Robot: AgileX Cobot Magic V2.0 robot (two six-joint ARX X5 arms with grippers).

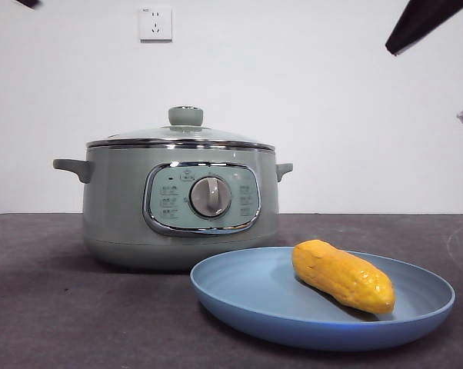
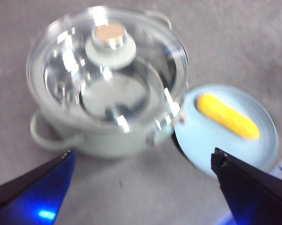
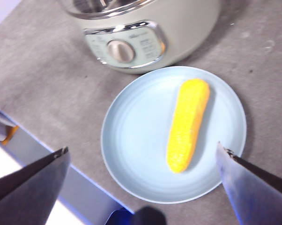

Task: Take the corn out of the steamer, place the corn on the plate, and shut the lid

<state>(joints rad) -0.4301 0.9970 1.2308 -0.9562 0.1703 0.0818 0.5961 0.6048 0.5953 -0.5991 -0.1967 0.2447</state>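
Observation:
The corn [image 1: 343, 275] lies on the light-blue plate [image 1: 239, 288] in front of the steamer [image 1: 124, 207], to its right. The glass lid [image 1: 185, 132] sits closed on the steamer. In the left wrist view the lid [image 2: 108, 70] covers the pot and the corn [image 2: 227, 116] rests on the plate [image 2: 202, 136]; my left gripper [image 2: 141, 183] is open and empty, high above them. In the right wrist view my right gripper [image 3: 143, 164] is open and empty above the plate [image 3: 131, 136] and corn [image 3: 188, 124]. An arm shows as a dark tip at the top right [image 1: 424, 23].
The steamer's control panel with its silver dial [image 1: 210, 197] faces the front. A wall socket [image 1: 155, 23] is on the white wall behind. The dark grey table [image 1: 47, 307] spreads around. The table's front edge shows in the right wrist view [image 3: 47, 154].

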